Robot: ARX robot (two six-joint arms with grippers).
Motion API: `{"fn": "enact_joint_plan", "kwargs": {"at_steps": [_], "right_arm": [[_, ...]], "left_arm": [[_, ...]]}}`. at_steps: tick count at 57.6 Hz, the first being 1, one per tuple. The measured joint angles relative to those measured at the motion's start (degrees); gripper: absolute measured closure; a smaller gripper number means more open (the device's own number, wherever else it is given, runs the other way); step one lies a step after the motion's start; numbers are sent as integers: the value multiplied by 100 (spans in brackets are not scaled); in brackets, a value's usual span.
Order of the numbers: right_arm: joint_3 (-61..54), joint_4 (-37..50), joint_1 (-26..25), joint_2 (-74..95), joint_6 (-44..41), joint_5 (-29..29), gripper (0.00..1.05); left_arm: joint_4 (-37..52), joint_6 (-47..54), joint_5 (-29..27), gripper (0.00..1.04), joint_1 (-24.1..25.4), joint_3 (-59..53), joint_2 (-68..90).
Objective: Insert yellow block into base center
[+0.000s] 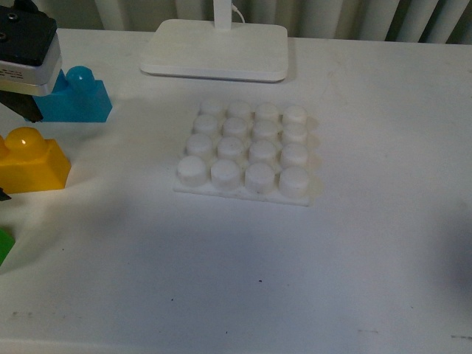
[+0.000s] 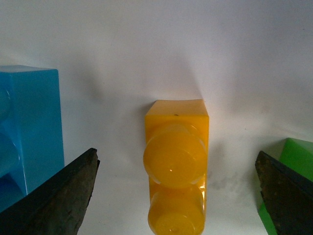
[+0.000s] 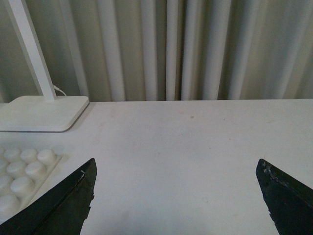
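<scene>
The yellow block [image 1: 33, 158] lies on the white table at the far left, studs up. In the left wrist view the yellow block [image 2: 176, 166] sits between the two dark fingers of my left gripper [image 2: 176, 152]. The jaws stand open, well clear of the block on both sides, and hold nothing. The left wrist housing [image 1: 26, 55] shows at the top left of the front view. The base [image 1: 247, 151], a white studded plate, lies at the table's middle with nothing on it. My right gripper [image 3: 176, 160] is open and empty over bare table, with the base's edge [image 3: 24, 171] to one side.
A blue brick [image 1: 77, 96] stands just behind the yellow block and beside one finger [image 2: 29, 132]. A green piece [image 2: 293, 166] lies by the other finger, at the front view's left edge [image 1: 4, 247]. A white lamp foot [image 1: 214, 50] stands behind the base. Curtains hang behind the table.
</scene>
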Motion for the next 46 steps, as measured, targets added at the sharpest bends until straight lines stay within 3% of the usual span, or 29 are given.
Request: {"fn": "enact_joint_plan", "kwargs": {"at_steps": [5,16,22,35,46], "right_arm": [[0,0,0,0,0,0,9],[0,0,0,0,0,0,9],[0,0,0,0,0,0,9],[0,0,0,0,0,2,9],[0,0,0,0,0,0,9]], "left_arm": [[4,-22,-7,18,0,22,46],[-107,-48,-15,58,13,44,85],[-278,-44,-50,73,26,79,70],[-472,-70,24,77,17,109,-63],[-275,-332,544,77,-308,267,-264]]}}
